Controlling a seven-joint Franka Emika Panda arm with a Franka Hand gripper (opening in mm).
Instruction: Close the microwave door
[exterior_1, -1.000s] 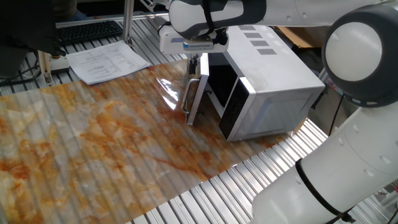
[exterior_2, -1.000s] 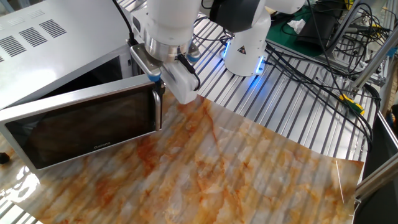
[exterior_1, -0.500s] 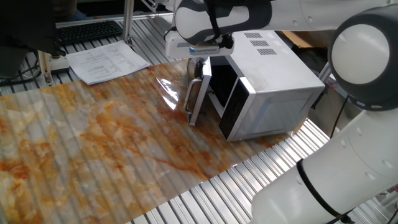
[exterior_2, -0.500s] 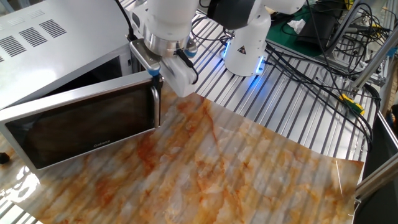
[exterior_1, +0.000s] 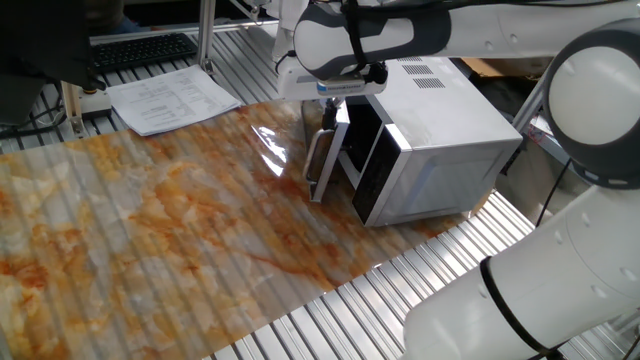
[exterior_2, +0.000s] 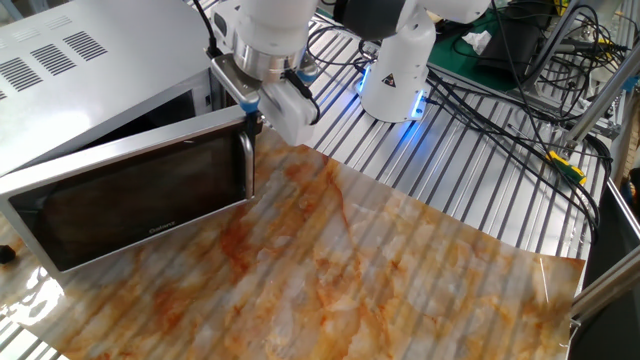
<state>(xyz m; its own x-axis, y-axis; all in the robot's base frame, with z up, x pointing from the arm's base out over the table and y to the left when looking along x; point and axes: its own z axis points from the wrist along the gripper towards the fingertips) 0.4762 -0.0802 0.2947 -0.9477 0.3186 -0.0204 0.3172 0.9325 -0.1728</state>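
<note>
The microwave (exterior_1: 440, 140) is a silver-grey box with vent slots on top, standing at the right of the marbled mat; it also shows in the other fixed view (exterior_2: 90, 55). The microwave door (exterior_1: 322, 165) stands partly open, swung out toward the mat. In the other fixed view the dark glass door (exterior_2: 140, 205) faces the camera, with its silver bar handle (exterior_2: 245, 168) at the right end. My gripper (exterior_1: 333, 108) points down at the door's top edge by the handle end, also seen in the other fixed view (exterior_2: 252, 118). Its fingers look together and hold nothing.
Papers (exterior_1: 170, 100) and a keyboard (exterior_1: 145, 50) lie at the back left. A patch of light glare shows on the mat beside the door. The robot base (exterior_2: 395, 75) and cables (exterior_2: 520, 90) sit behind the mat.
My gripper has moved toward the microwave body. The door has swung with it and the opening is narrower than before.
</note>
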